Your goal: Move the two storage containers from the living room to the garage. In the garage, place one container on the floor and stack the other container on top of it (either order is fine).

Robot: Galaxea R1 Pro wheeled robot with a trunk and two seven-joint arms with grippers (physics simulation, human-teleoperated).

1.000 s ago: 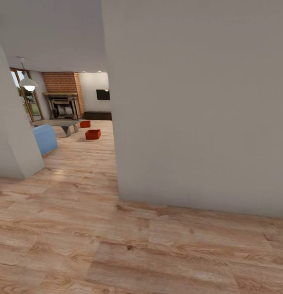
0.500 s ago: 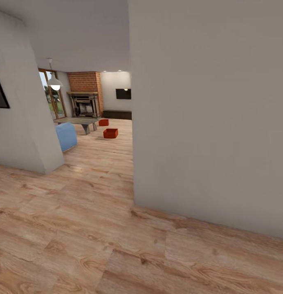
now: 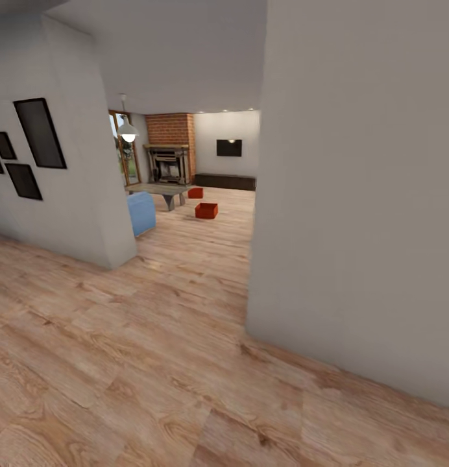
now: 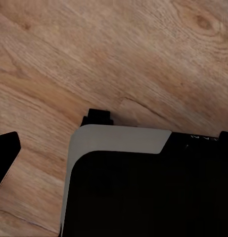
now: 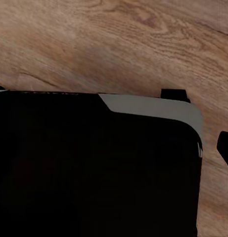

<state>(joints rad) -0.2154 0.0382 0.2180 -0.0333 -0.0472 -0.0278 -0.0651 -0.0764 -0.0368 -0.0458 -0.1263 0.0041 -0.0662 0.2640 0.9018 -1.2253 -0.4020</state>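
A: Item — two storage containers, nearer one (image 3: 206, 210), farther one (image 3: 196, 192), on the living room planks by the low desk (image 3: 161, 189). Location?

B: Well ahead, through the opening. Claw state, both arms — cannot tell.

A: Hazards?

B: Grey wall corner (image 3: 254, 272) close at right — a tight turn could clip it. Blue sofa (image 3: 141, 213) narrows the approach.
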